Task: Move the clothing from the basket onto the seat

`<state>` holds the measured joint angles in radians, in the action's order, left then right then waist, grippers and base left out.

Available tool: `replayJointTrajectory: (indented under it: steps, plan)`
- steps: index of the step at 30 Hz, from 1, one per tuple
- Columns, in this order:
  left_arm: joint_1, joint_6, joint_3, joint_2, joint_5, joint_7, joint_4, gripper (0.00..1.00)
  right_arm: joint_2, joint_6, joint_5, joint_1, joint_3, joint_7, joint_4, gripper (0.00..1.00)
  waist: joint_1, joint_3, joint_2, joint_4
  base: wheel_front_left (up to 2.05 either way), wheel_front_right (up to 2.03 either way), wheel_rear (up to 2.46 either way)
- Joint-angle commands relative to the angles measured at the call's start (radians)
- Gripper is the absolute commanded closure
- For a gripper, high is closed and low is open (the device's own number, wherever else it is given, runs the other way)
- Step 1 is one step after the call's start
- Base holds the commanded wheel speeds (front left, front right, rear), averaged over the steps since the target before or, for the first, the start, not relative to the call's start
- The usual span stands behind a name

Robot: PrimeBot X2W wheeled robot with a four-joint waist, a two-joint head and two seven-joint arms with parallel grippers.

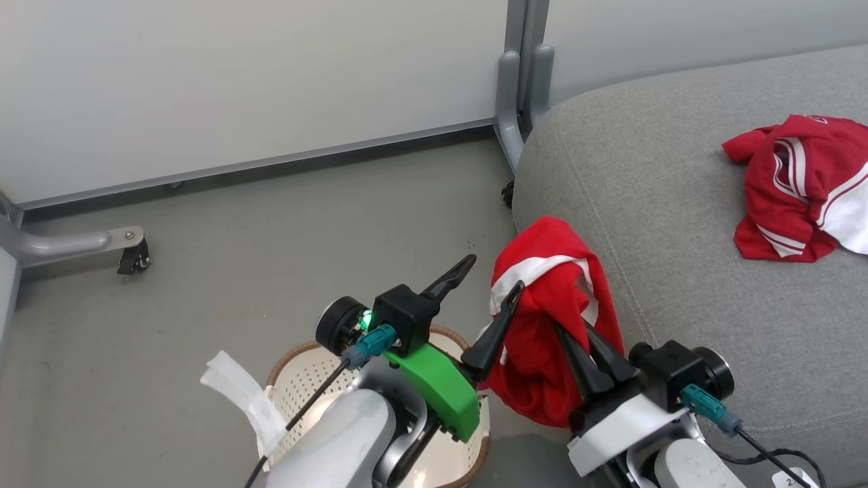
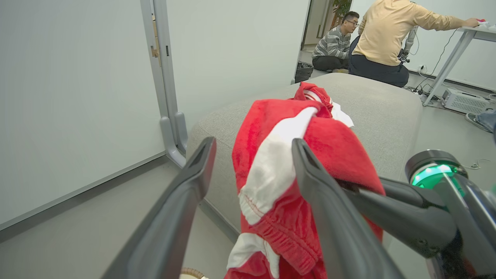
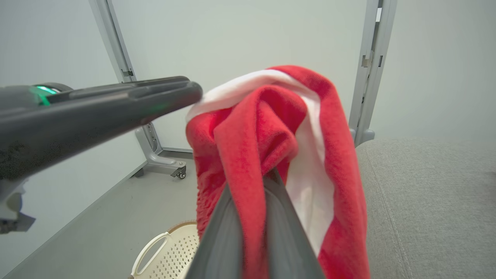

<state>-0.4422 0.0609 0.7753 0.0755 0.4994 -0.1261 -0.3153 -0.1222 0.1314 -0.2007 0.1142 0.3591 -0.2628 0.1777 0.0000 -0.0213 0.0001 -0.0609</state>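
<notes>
- First, nearest the head camera, the right gripper (image 1: 576, 335) has its fingers closed together on the held garment (image 1: 542, 271), which is red with white stripes. In the right wrist view the cloth folds over the finger tips and hangs down both sides.
- Just beside it, the left gripper (image 1: 494, 274) has its fingers spread wide, clamping nothing. In the left wrist view part of the held garment hangs between them, and one finger seems to lie against its white stripe.
- Below the left arm, the basket (image 1: 298, 369) stands on the grey floor (image 1: 271, 217). Its brown rim and perforated white wall show, and the right wrist view shows a white handle.
- The held garment hangs in the air, clear of the basket and just beside the rounded front edge of the seat (image 1: 678, 217), not on the cushion top.
- Farther along the seat lies the second garment (image 1: 800, 183), crumpled, red with white stripes, well apart from the held one.
- Behind, white partition panels (image 1: 237, 81) on grey wheeled feet stand on the floor.
- Farthest, in the left wrist view, two people (image 2: 383, 38) are past the seat's far end, one of them reaching to a desk (image 2: 476, 33).
</notes>
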Motion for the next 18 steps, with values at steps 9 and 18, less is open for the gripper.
replayJointTrajectory:
  steps: [9,18]
  plan:
    - [-0.032,-0.023,0.015,0.028,-0.035,-0.017,0.001,0.0,0.015,-0.001,0.004,0.017,-0.068,-0.003,-0.031,1.0,0.0,-0.043,-0.0001,-0.054,0.0,0.0,0.0]
    - [-0.004,-0.034,0.027,0.06,-0.06,-0.053,0.009,0.0,0.033,-0.001,0.04,0.003,-0.182,-0.003,-0.101,1.0,0.0,-0.107,-0.0001,-0.249,0.0,0.0,0.0]
